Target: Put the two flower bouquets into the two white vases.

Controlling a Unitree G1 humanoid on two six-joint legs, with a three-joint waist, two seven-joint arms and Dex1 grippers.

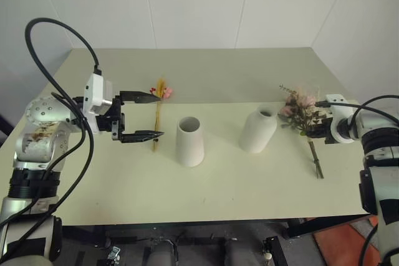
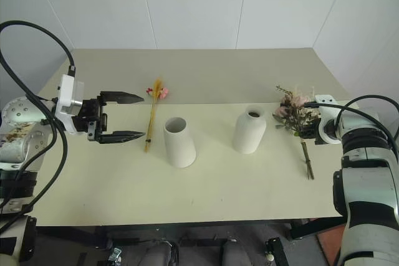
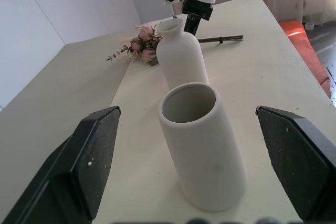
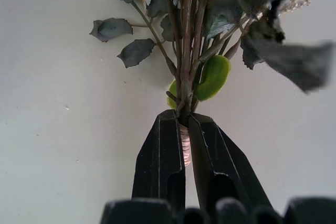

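Right gripper (image 4: 185, 129) clamped tight on the stems of the bushy pink-rose bouquet (image 1: 300, 111), pinching right at the wrapped binding just below the leaves, bouquet lying on the table (image 1: 218, 197) at the right side with its stem ends trailing toward the near edge. Left gripper (image 1: 142, 116) spread wide, hovering over the left part of the table and pointing rightward, holding nothing. Slim bouquet (image 1: 159, 107) with the yellow stem and orange plumes flat on the table just beyond those open fingers, untouched. Cone vase (image 1: 190, 141) with the wide mouth standing left of centre, egg-shaped vase (image 1: 258, 129) with the narrow mouth just to its right, fairly close to the rose blossoms. So, probably at the grab-and-lift stage for the roses, nothing in a vase yet. Lots of ways to mess up from here though: grip sits high on the stems, so a long tail below to swing around and maybe clip the egg vase on the way up and tip it. Narrow mouth plus a fat bundle of stems = easy to miss or jam on the rim. Could also slip in the pinch if the binding is slick.
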